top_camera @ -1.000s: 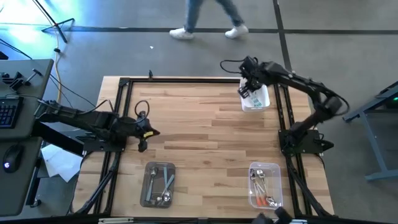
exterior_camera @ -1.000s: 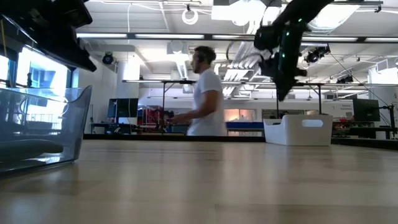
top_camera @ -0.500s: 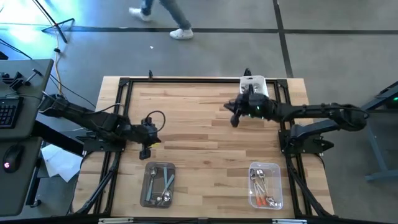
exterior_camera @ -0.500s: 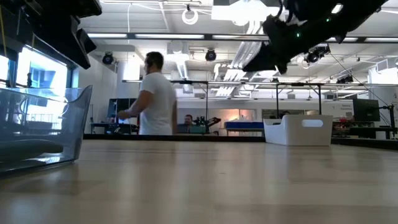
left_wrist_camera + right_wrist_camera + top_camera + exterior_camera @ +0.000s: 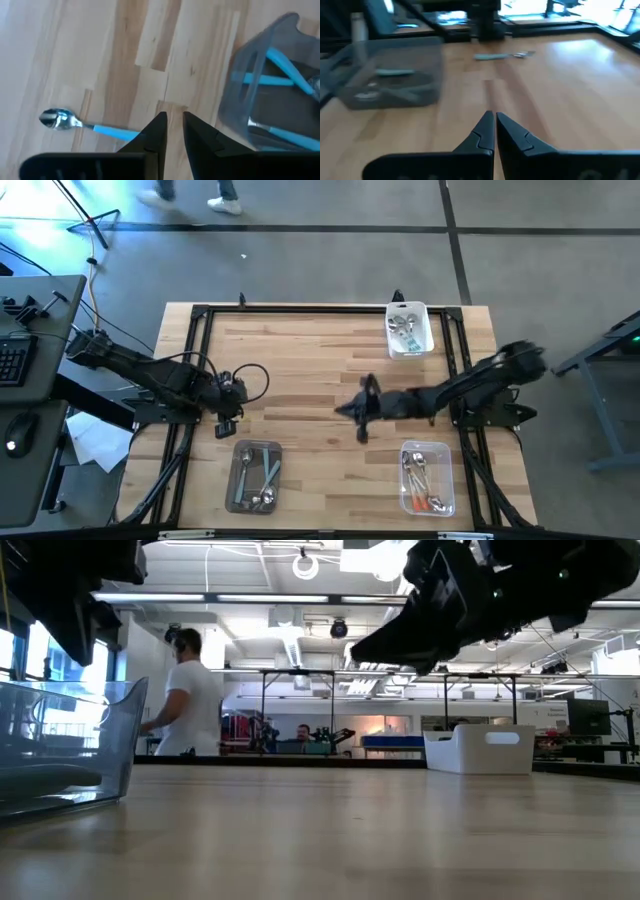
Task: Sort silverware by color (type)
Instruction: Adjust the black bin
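One light-blue-handled spoon lies flat on the wood beside the near-left clear tub, which holds more blue spoons. My left gripper hovers above that loose spoon, its fingers a narrow gap apart, touching nothing. My right gripper is shut and empty, reaching over the table's middle and facing the loose spoon. Silver spoons lie in the white tub at the far right. Mixed spoons, some orange, lie in the near-right clear tub.
Black frame rails run along both sides of the table. The white tub and the left clear tub stand on the wood. Open wood lies between the arms. A person walks in the room beyond the table.
My right arm has swung from above the white tub at the far right, toward the near edge and the left, to the table's middle, stretching out low. My left gripper has shifted slightly toward the near-left clear tub. The person beyond the table has walked on.
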